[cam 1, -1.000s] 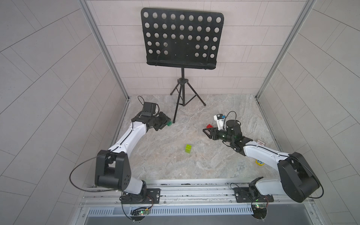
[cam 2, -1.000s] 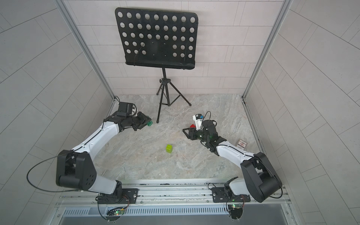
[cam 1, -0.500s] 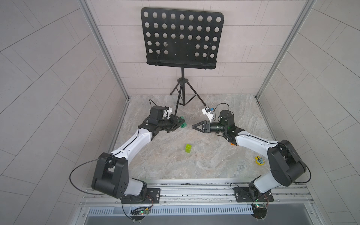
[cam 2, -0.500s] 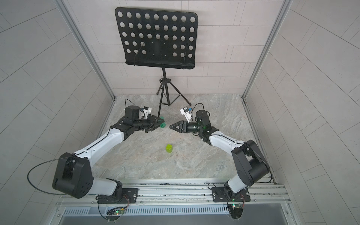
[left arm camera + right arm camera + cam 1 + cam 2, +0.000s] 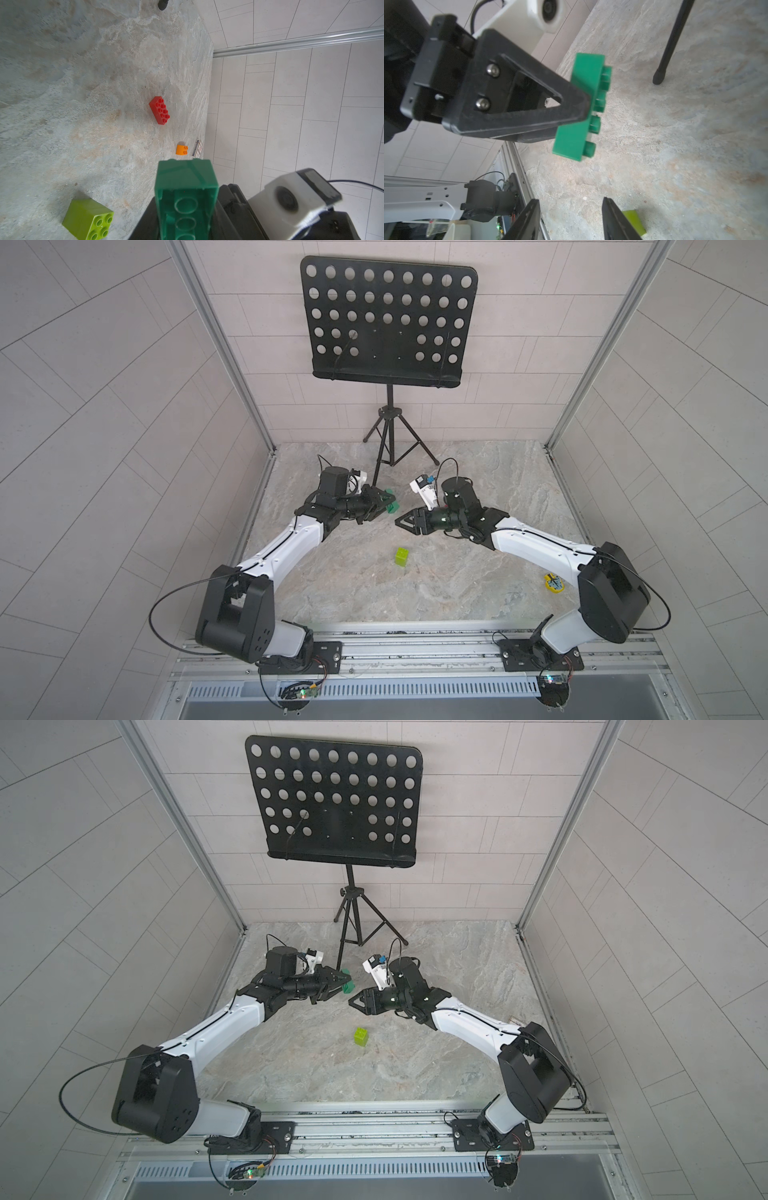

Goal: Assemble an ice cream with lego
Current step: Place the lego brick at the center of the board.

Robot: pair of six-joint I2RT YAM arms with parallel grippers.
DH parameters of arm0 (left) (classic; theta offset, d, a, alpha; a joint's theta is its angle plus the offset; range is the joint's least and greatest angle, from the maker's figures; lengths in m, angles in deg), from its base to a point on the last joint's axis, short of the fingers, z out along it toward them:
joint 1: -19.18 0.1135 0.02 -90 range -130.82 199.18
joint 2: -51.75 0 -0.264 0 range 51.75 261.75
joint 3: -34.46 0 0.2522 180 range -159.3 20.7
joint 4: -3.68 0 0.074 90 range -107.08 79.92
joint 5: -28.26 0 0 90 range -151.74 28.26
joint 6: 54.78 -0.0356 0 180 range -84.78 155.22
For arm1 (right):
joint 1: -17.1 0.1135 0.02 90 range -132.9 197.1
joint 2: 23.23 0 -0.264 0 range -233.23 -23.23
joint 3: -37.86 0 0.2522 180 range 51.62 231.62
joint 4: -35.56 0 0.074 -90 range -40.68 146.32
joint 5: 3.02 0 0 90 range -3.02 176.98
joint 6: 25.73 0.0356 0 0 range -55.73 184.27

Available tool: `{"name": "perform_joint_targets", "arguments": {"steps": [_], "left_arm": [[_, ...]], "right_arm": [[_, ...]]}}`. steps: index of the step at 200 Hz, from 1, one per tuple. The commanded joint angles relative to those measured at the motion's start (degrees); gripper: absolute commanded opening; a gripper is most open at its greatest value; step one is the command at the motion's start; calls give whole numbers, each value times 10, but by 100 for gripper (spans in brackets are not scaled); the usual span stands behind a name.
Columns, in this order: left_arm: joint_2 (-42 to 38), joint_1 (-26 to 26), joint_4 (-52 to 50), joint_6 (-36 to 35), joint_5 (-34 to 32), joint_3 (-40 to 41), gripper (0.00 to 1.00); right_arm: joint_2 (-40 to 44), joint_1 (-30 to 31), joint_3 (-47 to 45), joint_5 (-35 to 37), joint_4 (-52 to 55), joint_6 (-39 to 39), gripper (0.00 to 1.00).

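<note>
The dark green brick (image 5: 571,141) is pinched tight in my left gripper (image 5: 384,504), held above the table (image 5: 457,593). My right gripper (image 5: 571,199) faces it, fingers apart and empty. A lime-green brick (image 5: 401,557) sits on the table nearby.

A robotics lab test cell, no question. The left arm (image 5: 286,543) and right arm (image 5: 536,547) are bolted to an aluminium rail (image 5: 415,649), well to the near side of the left gripper (image 5: 384,506) and right gripper (image 5: 401,521). Under that rail, loose cables and a small circuit board (image 5: 305,695) with lit LEDs. Pale panel walls (image 5: 104,406) set in aluminium posts (image 5: 224,352) box in the marbled surface (image 5: 457,593) beneath both grippers. Just beyond them, a black perforated music stand (image 5: 386,323) on its tripod. A white camera module (image 5: 424,491) rides the right wrist.
</note>
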Motion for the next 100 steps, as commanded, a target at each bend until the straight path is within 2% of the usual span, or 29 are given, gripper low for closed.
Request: {"name": "perform_joint_targets", "arguments": {"steps": [1, 31, 61, 100], "left_arm": [[3, 1, 17, 7, 11, 7, 18], [2, 2, 17, 10, 10, 8, 18], [1, 1, 27, 18, 14, 12, 18], [0, 2, 33, 23, 17, 13, 19]], "right_arm": [[-7, 12, 23, 50, 25, -38, 50], [-4, 28, 30, 85, 23, -48, 47], [-18, 29, 51, 117, 41, -48, 40], [-35, 33, 72, 134, 47, -53, 39]]}}
